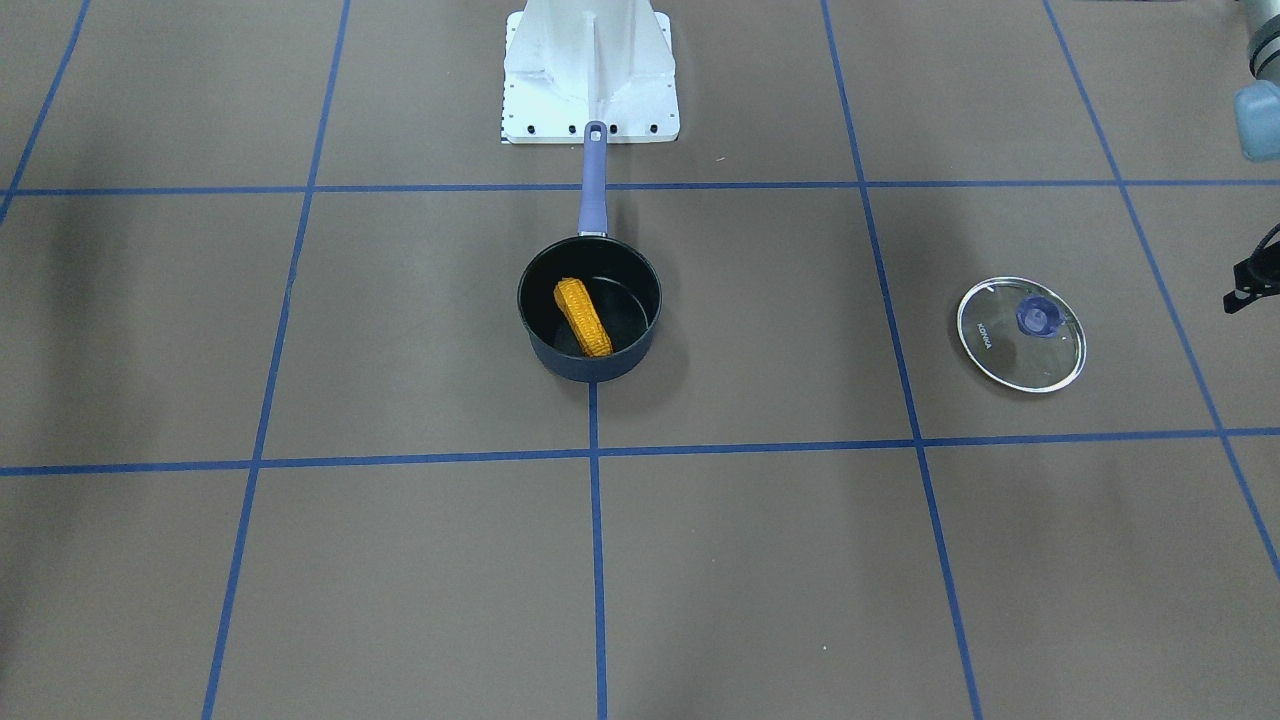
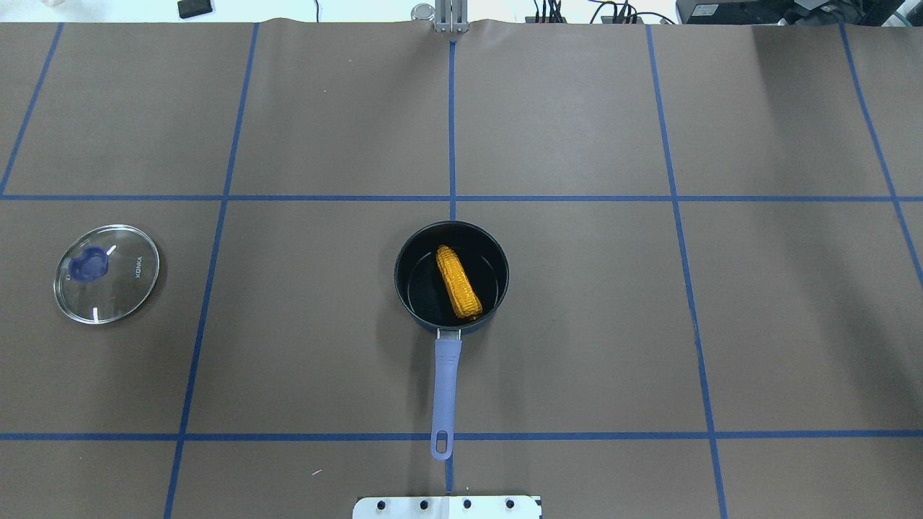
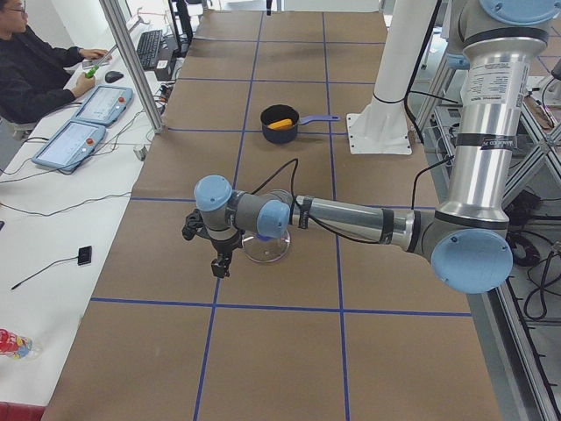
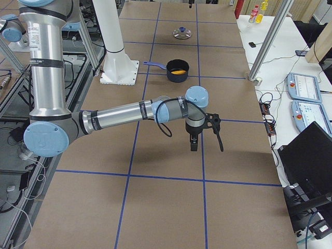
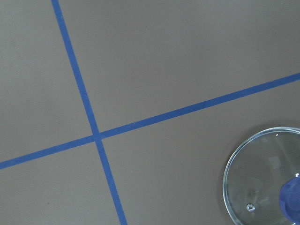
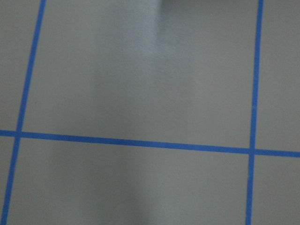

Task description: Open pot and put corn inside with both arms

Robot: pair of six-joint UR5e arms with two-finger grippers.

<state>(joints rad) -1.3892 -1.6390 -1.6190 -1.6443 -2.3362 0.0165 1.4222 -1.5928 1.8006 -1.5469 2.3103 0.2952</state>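
Observation:
The dark navy pot (image 1: 548, 352) stands open in the middle of the table, its long blue handle (image 2: 445, 386) pointing toward the robot base. The orange-yellow corn (image 1: 583, 317) lies inside it, also in the overhead view (image 2: 458, 282). The glass lid (image 2: 107, 274) lies flat far to the robot's left, knob up. My left gripper (image 3: 220, 266) hangs over the table just beside the lid (image 3: 266, 250), and it is open. My right gripper (image 4: 193, 143) hangs over bare table far from the pot (image 4: 177, 71), and it is open too.
The white robot base plate (image 1: 590, 100) sits just behind the handle's end. A seated operator (image 3: 35, 70), teach pendants (image 3: 70, 145) and an aluminium post (image 3: 131, 61) stand along the far table edge. The left wrist view shows the lid's rim (image 5: 253, 164) and blue tape lines.

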